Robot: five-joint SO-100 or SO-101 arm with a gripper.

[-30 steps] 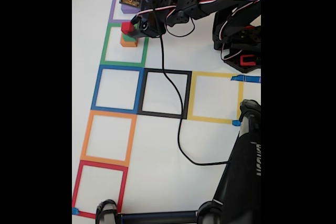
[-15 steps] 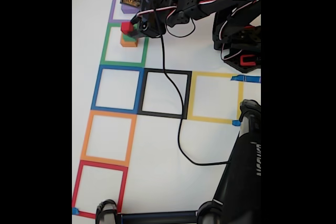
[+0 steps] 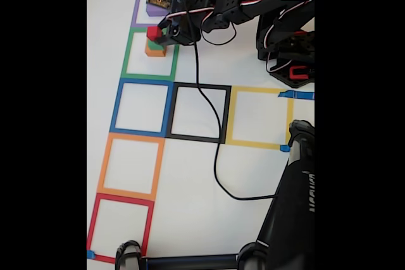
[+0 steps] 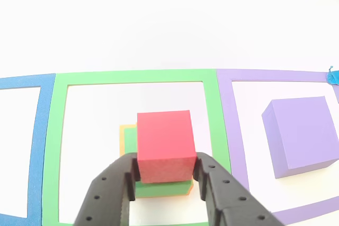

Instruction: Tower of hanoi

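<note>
Room: we see a white table with a column of hollow tape squares along the left of the fixed view, purple at the top, then green, blue, orange and red; a black square and a yellow square sit beside the blue one, all five lower squares bare inside
Edges: we note the arm's base at the right edge, a black cable trailing across the black square, and dark gear at the bottom right
Stack: we find the orange block inside the green tape square, near its middle, with the green block on it and the red block topmost; in the other view the two lower blocks show as thin rims under the red one
Purple block: we see the purple block alone inside the purple tape square, apart from the stack
Pincer: we see the gripper with its black fingers narrowed onto the two sides of the red block, touching it low on each face; whether the red block rests on the green one or hangs just above, we cannot tell
</note>
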